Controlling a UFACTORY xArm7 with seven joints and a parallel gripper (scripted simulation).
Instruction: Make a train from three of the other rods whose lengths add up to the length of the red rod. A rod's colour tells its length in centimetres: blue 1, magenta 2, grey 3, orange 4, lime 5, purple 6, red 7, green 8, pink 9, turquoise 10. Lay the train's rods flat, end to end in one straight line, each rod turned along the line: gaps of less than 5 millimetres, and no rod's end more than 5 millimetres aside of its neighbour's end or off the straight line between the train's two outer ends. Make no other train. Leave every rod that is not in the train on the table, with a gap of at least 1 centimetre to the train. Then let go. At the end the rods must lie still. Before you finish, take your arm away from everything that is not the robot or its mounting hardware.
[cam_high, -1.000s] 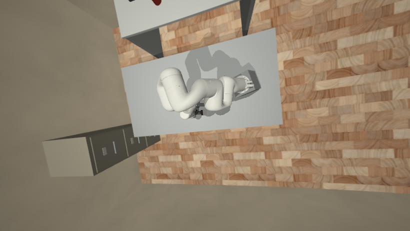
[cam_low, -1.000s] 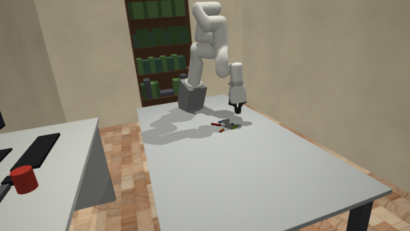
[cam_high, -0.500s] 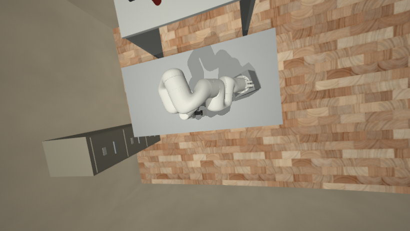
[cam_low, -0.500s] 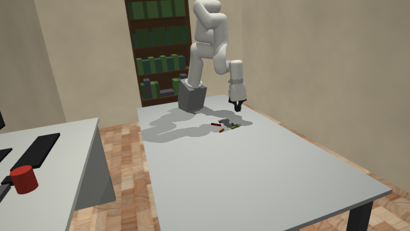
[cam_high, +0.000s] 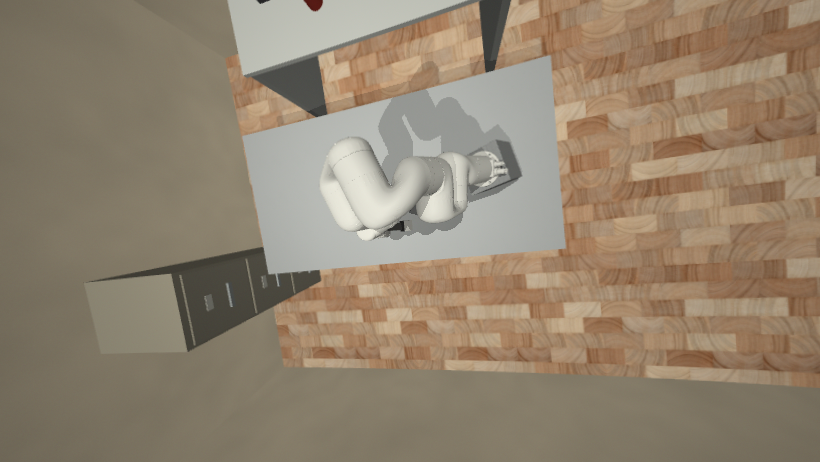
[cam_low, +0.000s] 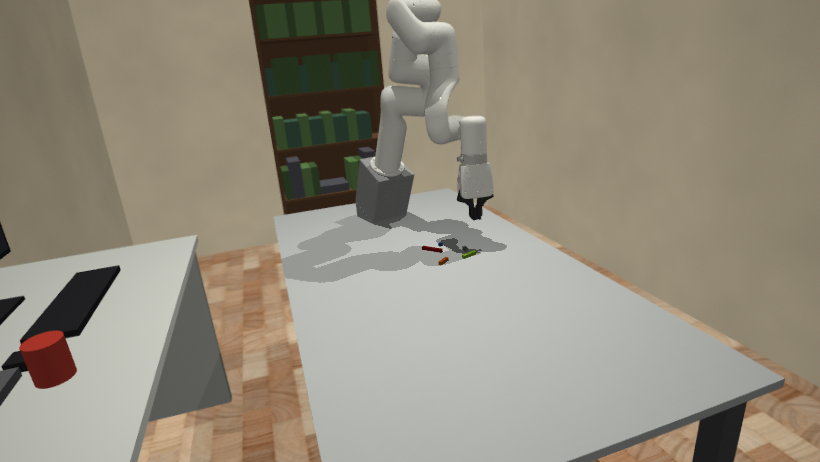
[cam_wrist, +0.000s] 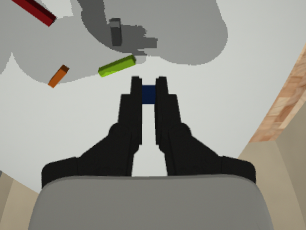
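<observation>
My gripper is shut on a small blue rod and holds it well above the table; in the exterior view the gripper hangs over the far right part of the table. Below lie a red rod, a second blue rod, a grey rod, a lime rod and an orange rod. They lie apart from each other, in the arm's shadow.
The robot's base block stands at the table's far end. The table's right edge is near the gripper. A second desk with a red cylinder stands to the left, and a bookshelf behind.
</observation>
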